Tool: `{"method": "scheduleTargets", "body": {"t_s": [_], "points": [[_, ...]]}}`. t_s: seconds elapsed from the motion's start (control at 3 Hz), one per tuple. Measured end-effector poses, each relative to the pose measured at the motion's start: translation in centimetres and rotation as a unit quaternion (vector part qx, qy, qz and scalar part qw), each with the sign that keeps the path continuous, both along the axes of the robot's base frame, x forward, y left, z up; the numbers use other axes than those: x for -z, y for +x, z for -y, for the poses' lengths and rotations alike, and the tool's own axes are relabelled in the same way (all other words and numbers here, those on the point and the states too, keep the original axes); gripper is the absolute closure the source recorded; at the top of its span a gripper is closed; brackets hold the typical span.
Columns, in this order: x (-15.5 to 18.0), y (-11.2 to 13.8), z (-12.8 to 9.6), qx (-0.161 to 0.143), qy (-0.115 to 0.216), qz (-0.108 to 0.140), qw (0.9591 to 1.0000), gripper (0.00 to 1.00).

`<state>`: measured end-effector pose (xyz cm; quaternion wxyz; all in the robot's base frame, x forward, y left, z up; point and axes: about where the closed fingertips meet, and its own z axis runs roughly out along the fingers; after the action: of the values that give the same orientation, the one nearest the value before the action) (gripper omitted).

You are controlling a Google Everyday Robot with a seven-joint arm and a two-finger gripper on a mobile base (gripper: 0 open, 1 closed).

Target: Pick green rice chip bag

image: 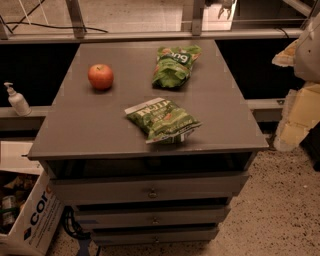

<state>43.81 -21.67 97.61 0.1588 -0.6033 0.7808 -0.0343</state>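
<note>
The green rice chip bag (174, 65) lies at the back of the grey cabinet top (225, 115), right of centre; it is bright green and crumpled, with big white letters. My gripper (226, 8) is at the right edge of the camera view, just beyond the right edge of the cabinet and to the right of the bag, well apart from it. Part of my pale arm (302, 90) shows along the right edge.
A darker green flat bag with a white edge strip (163, 120) lies near the front centre. A red apple (100, 76) sits at the back left. Drawers (152, 191) are below the top. A pump bottle (16, 100) and a cardboard box (31, 215) stand at the left.
</note>
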Motion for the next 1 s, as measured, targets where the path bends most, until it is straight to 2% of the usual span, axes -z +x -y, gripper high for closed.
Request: {"method": "scheduleTargets", "body": {"t_s": [0.67,1.0], "points": [[0.0,0.2,-0.1,-0.002,0.001,0.005,1.0,0.0],[-0.2,2.0,-1.0,-0.022,0.01,0.052,0.9984,0.0]]}}
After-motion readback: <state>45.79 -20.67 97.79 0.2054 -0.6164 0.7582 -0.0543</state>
